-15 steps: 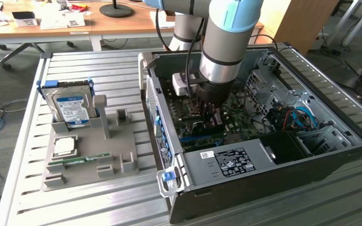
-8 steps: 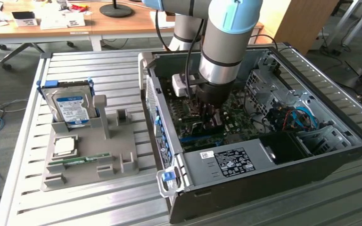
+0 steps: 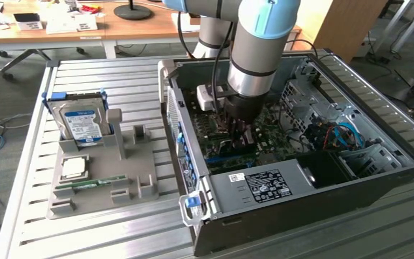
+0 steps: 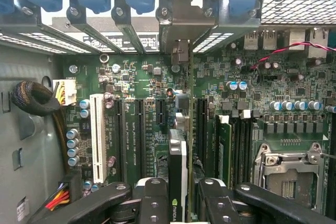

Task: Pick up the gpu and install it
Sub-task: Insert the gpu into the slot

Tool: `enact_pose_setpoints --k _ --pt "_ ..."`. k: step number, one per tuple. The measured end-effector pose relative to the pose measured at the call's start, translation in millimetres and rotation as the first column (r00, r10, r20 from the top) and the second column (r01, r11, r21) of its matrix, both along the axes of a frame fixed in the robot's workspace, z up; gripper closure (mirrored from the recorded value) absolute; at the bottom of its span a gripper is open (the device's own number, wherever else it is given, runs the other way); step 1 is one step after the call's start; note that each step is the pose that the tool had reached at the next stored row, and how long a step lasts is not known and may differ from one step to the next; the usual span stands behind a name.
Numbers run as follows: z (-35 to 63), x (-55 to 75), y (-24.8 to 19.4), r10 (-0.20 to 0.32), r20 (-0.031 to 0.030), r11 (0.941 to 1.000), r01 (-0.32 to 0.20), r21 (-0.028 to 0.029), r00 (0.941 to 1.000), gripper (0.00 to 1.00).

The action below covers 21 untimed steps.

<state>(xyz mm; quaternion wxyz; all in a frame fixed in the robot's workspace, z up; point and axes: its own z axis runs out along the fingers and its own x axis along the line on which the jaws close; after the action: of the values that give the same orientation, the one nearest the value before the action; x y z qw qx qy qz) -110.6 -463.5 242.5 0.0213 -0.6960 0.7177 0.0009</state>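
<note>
The gripper pinches the gpu edge-on inside the open computer case, over the motherboard slots. The case lies on a slatted metal table; wooden desks stand behind.

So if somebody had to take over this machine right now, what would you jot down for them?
Gripper: shut on the gpu, a thin green card with black cooler, held edge-on.
Location: arm is down inside the open black computer case, card over the green motherboard and its expansion slots.
Done: card picked up and carried into the case.
Left: seating it; whether it is in a slot yet cannot be told.
</note>
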Motion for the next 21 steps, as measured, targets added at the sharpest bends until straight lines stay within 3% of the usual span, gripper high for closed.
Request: enact_pose_setpoints --k 14,16,18,20,21 --pt "-3.4 -0.3 0.0 0.0 -0.0001 1.0 0.0 -0.0001 1.0 0.73" --pt "-3.8 -0.8 0.1 -0.001 0.0001 1.0 0.001 0.0005 1.0 0.67" --pt "-3.5 -0.2 0.0 0.0 0.0 1.0 0.0 0.0002 1.0 0.67" --pt "-3.5 -0.3 0.0 0.0 0.0 1.0 0.0 0.0 1.0 0.55" --pt "-3.4 -0.3 0.0 0.0 0.0 1.0 0.0 -0.0001 1.0 0.55"
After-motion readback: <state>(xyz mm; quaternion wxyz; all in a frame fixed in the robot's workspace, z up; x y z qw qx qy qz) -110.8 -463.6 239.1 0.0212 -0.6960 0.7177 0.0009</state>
